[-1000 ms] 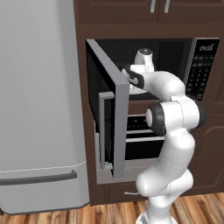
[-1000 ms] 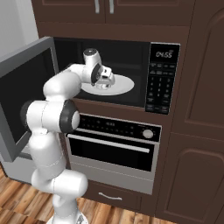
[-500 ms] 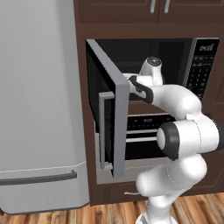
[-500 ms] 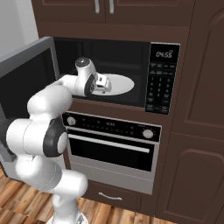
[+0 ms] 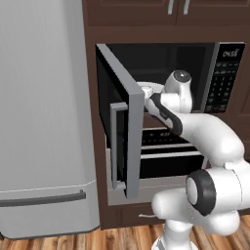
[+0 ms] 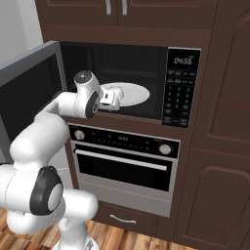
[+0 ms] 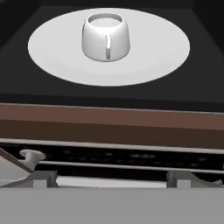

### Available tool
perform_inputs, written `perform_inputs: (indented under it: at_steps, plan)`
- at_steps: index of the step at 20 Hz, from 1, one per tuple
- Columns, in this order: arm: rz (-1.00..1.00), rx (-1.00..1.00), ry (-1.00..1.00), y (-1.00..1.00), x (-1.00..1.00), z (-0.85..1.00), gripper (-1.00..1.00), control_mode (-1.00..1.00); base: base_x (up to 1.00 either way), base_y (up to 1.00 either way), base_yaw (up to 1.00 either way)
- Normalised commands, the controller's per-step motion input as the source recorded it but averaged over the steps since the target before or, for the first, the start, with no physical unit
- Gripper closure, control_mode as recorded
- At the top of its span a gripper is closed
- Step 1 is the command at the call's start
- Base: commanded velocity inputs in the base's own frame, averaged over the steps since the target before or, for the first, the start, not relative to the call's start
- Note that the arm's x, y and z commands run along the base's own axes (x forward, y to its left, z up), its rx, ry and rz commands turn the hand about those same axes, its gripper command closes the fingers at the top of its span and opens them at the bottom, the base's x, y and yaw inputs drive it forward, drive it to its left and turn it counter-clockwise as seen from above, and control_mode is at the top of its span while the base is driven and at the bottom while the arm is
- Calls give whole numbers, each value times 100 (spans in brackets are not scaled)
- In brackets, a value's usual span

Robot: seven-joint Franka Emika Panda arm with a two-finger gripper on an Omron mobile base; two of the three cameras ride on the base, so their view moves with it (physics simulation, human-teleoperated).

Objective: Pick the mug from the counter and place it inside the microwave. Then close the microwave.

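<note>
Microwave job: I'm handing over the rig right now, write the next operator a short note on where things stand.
End effector: open, holding nothing, in front of the microwave opening.
Mug: upright on the white turntable inside the microwave, handle facing the hand camera, nothing touching it.
Microwave door: wide open, swung to the left.
Done: mug placed inside.
Left: push the door shut.

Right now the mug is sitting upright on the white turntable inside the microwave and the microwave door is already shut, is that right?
Not quite. The mug does sit upright on the white turntable inside the microwave, as the hand view shows, but the microwave door is not shut. The left base view shows it swung wide open.
</note>
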Motion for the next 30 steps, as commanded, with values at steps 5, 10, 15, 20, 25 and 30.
perform_inputs:
  at_steps: [5, 10, 15, 20, 25, 30]
  plan:
    - [0, 0, 0, 0, -72, 8, -100, -100, 0, 0, 0]
    - [0, 0, -1, 0, -59, 5, -100, -100, 0, 0, 0]
    - [0, 0, -12, 2, -60, 0, -100, -100, 0, 0, 0]
    - [0, 0, -24, 3, -14, -1, -100, -100, 0, 0, 0]
    - [0, 0, -18, 7, -33, 0, -100, -100, 0, 0, 0]
    - [0, 0, 4, 8, -35, 17, -100, -100, 0, 0, 0]
